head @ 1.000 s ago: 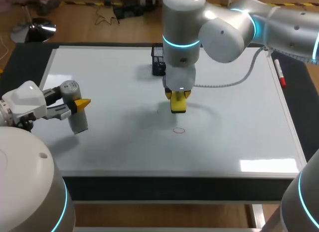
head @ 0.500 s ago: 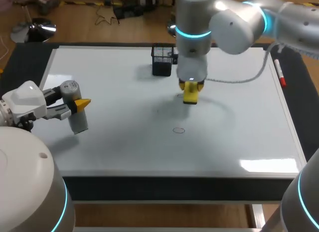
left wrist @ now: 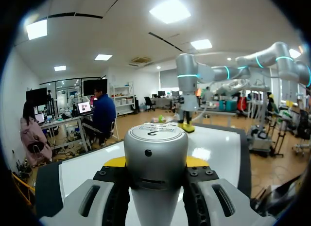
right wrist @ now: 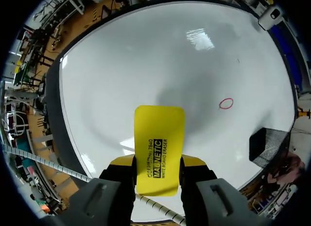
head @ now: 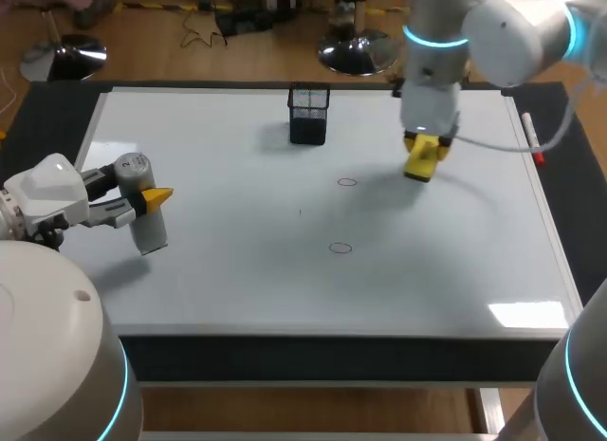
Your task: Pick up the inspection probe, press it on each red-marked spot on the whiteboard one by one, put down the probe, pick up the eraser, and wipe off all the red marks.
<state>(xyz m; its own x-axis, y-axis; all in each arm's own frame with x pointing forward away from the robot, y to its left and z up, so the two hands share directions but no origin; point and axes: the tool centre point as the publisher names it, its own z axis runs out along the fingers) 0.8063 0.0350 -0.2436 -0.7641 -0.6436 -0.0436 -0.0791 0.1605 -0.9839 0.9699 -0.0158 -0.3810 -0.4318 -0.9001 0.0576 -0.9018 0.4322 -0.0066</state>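
**A:** Where are the tools held?

**B:** The probe (head: 142,218) is pinched by the left gripper (head: 144,202) at the left side of the board (head: 237,289). The eraser (head: 420,166) is clamped in the right gripper (right wrist: 156,164), far right, away from both marks.

**A:** What can go wrong?

**B:** Two marks are to be wiped: the far ring (head: 347,182) and the near ring (head: 340,248). If the eraser is tilted or pressed too lightly, a ring is likely smeared rather than cleared. On a wide sweep the basket (head: 309,114) could be clipped.
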